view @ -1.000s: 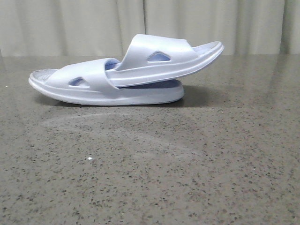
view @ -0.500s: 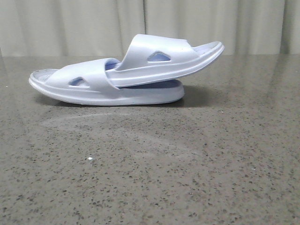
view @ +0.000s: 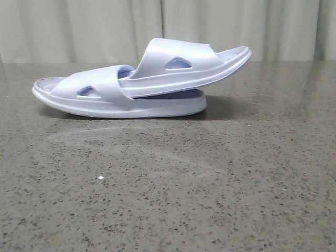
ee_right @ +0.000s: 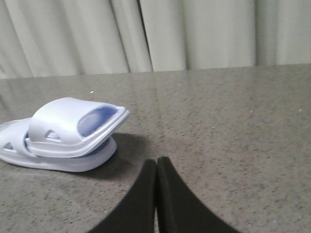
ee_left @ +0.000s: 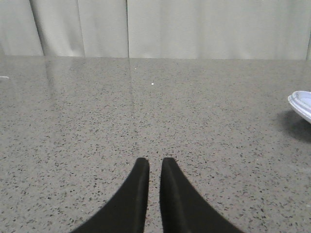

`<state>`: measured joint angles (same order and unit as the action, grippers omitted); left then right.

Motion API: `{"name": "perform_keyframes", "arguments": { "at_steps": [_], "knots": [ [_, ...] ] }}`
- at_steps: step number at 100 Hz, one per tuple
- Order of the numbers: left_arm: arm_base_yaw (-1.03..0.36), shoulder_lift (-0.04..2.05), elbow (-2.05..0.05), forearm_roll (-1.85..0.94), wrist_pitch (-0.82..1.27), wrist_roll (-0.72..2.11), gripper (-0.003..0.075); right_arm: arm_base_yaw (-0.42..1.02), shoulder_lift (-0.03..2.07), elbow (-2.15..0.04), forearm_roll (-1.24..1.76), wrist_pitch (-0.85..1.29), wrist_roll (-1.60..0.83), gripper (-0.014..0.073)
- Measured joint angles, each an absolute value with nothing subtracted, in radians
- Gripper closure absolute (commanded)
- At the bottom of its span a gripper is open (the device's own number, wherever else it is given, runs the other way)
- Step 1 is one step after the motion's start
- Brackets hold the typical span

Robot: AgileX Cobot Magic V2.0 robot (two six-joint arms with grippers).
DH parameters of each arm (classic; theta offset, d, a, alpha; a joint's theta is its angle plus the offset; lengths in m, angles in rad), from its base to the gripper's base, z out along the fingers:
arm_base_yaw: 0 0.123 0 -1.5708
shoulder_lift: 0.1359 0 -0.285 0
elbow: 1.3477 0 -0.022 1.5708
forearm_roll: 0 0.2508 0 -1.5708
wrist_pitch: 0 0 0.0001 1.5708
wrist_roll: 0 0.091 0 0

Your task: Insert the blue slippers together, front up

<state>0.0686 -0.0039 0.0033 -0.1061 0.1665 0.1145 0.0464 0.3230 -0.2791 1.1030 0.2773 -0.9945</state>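
Observation:
Two pale blue slippers sit nested at the back of the table in the front view. The lower slipper point(view: 105, 102) lies flat. The upper slipper point(view: 184, 65) has one end tucked under the lower one's strap and its other end tilts up to the right. Both show in the right wrist view, the upper slipper point(ee_right: 73, 124) resting on the lower slipper point(ee_right: 58, 162). My right gripper point(ee_right: 156, 162) is shut and empty, just beside them. My left gripper point(ee_left: 155, 162) is shut but for a thin slit, empty, far from the slippers; only a slipper tip point(ee_left: 302, 104) shows in its view.
The speckled grey table point(view: 168, 184) stretches wide in front of the slippers. A pale curtain point(view: 79, 26) hangs behind the table's far edge. Neither arm shows in the front view.

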Motion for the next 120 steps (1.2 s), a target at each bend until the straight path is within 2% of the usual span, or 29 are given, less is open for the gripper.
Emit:
{"name": "perform_keyframes", "arguments": {
  "at_steps": [9, 26, 35, 69, 87, 120],
  "knots": [
    [0.069, -0.004, 0.003, -0.106, 0.167, 0.115, 0.0705, 0.046, 0.323, -0.277, 0.924, 0.249, -0.874, 0.0693],
    [0.069, -0.004, 0.003, -0.106, 0.168, 0.115, 0.0705, 0.046, 0.323, -0.263, 0.349, 0.194, -0.325, 0.0693],
    [0.069, -0.004, 0.003, -0.106, 0.168, 0.115, 0.0705, 0.046, 0.314, -0.219, 0.19, 0.13, -0.181, 0.0693],
    [0.069, -0.004, 0.003, -0.106, 0.168, 0.115, 0.0705, 0.046, 0.105, 0.01, 0.086, 0.087, -0.113, 0.0693],
    [0.069, -0.004, 0.003, -0.106, 0.168, 0.115, 0.0705, 0.046, 0.0, 0.011, 0.071, 0.171, -0.112, 0.0693],
    [0.069, -0.004, 0.003, -0.106, 0.168, 0.115, 0.0705, 0.036, -0.009, 0.011, 0.014, 0.24, -0.107, 0.0693]
  ]
}}
